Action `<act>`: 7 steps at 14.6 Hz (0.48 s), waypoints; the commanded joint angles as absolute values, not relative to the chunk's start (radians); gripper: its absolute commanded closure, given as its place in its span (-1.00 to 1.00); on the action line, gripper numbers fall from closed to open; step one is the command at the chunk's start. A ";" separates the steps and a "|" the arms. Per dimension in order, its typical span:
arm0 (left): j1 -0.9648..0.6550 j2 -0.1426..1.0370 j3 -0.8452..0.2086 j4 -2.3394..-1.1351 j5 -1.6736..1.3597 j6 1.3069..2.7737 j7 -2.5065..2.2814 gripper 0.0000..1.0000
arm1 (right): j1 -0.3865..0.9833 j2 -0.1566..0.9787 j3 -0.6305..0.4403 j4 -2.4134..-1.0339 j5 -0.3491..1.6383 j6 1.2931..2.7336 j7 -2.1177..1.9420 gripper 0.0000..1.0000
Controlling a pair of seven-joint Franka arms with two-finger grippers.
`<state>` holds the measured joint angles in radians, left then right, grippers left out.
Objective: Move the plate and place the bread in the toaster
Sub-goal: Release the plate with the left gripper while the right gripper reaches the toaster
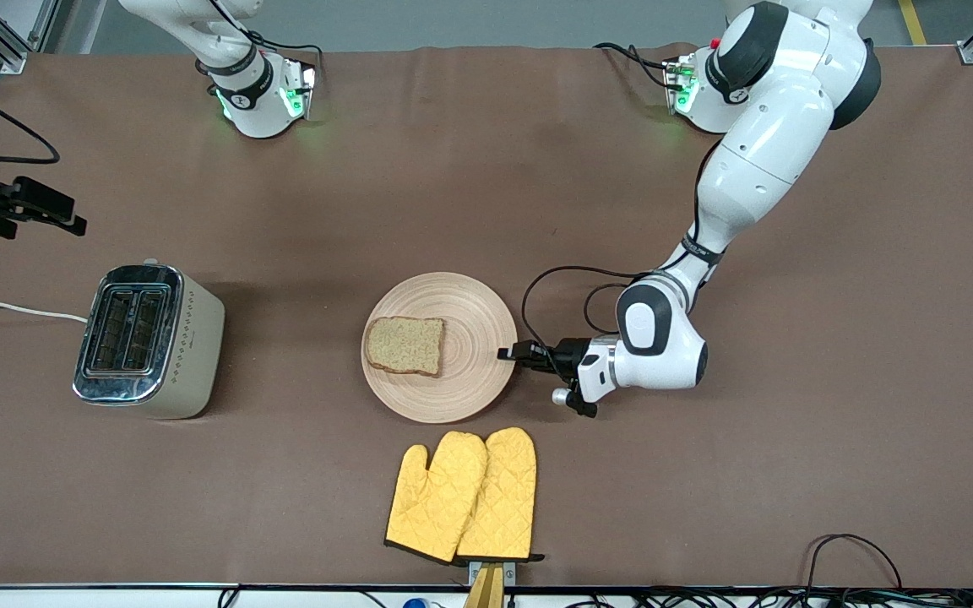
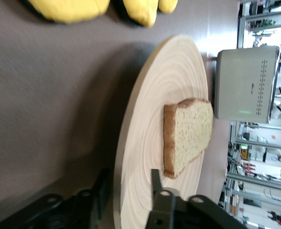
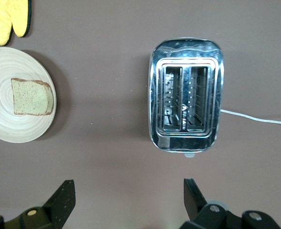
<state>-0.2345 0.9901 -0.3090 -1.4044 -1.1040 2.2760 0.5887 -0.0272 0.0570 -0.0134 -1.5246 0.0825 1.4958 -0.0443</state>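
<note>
The pale wooden plate (image 1: 470,380) lies mid-table with the brown bread (image 1: 406,344) flat on it. My left gripper (image 1: 510,353) is low at the plate's rim on the side toward the left arm's end. In the left wrist view its open jaws (image 2: 128,176) straddle the rim of the plate (image 2: 145,143), one finger under it and one over it, with the bread (image 2: 188,133) ahead. The cream toaster (image 1: 149,340) stands toward the right arm's end, slots empty. My right gripper (image 1: 64,218) hovers open and empty above the table near the toaster (image 3: 186,107).
Two yellow oven mitts (image 1: 465,494) lie nearer the front camera than the plate, by the table's front edge. The toaster's white cord (image 1: 13,310) runs off the right arm's end of the table. Brown tabletop surrounds everything.
</note>
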 commanded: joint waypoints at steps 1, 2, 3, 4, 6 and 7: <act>-0.226 0.899 -0.281 -1.469 -1.089 2.296 0.549 -1.00 | 0.021 0.101 -0.005 -1.557 0.091 1.560 0.023 -1.00; -0.222 0.862 -0.262 -1.480 -1.036 2.296 0.501 -1.00 | 0.038 0.127 -0.005 -1.560 0.091 1.568 0.037 -1.00; -0.219 0.824 -0.258 -1.488 -0.978 2.295 0.430 -1.00 | 0.052 0.144 -0.006 -1.571 0.091 1.589 0.067 -1.00; -0.204 0.783 -0.258 -1.485 -0.901 2.290 0.322 -1.00 | 0.060 0.155 -0.005 -1.597 0.091 1.626 0.087 -1.00; -0.189 0.714 -0.262 -1.479 -0.739 2.275 0.140 -1.00 | 0.077 0.161 -0.005 -1.687 0.092 1.731 0.090 -1.00; -0.189 0.677 -0.261 -1.477 -0.657 2.252 0.061 -1.00 | 0.098 0.161 -0.005 -1.731 0.094 1.800 0.097 -1.00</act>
<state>-0.1889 0.7891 -0.2683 -1.4167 -0.7730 2.2736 0.1960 0.0722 0.1828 -0.0025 -1.6313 0.0846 1.7009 0.0714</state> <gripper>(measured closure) 0.000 0.000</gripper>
